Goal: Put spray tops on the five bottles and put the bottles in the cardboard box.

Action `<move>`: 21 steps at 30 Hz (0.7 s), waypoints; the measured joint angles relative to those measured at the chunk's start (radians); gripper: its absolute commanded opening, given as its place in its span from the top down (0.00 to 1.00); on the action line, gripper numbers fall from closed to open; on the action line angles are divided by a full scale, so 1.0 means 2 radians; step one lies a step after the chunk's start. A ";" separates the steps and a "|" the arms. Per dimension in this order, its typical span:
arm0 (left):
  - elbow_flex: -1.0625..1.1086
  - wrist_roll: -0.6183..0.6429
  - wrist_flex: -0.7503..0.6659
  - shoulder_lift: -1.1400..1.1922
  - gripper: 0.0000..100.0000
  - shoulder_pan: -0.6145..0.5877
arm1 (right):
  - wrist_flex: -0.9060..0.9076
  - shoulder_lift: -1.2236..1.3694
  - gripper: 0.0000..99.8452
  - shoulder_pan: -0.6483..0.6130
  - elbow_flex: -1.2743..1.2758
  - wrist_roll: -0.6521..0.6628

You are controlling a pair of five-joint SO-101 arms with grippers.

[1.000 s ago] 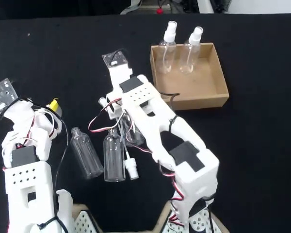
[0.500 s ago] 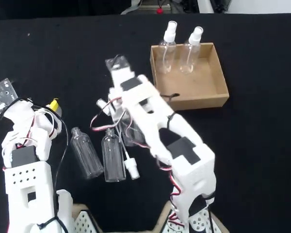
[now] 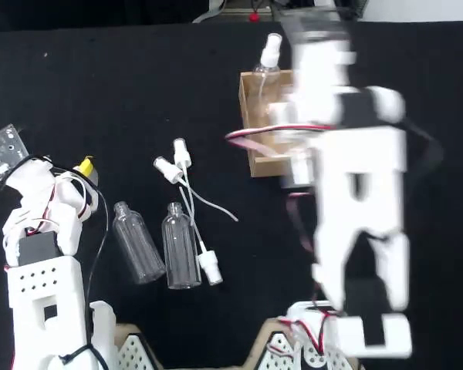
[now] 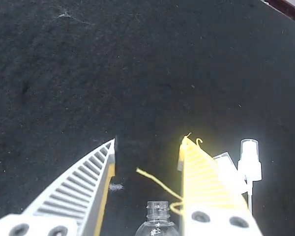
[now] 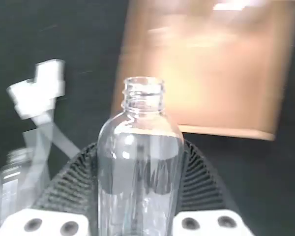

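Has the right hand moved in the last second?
Yes. The right hand, holding a bottle, swung from the loose spray tops over to the box.

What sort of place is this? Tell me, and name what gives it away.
Probably a robotics lab bench: a left arm and right arm, both white, sit at a black-covered table, the right claw gripping a capless bottle, with cables beyond the far edge.

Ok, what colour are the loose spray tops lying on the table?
White: the spray tops show best in the high view, against the black table.
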 measured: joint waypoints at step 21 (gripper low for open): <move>0.000 0.000 0.000 0.000 0.79 0.000 | -0.659 0.107 0.95 0.371 0.303 0.048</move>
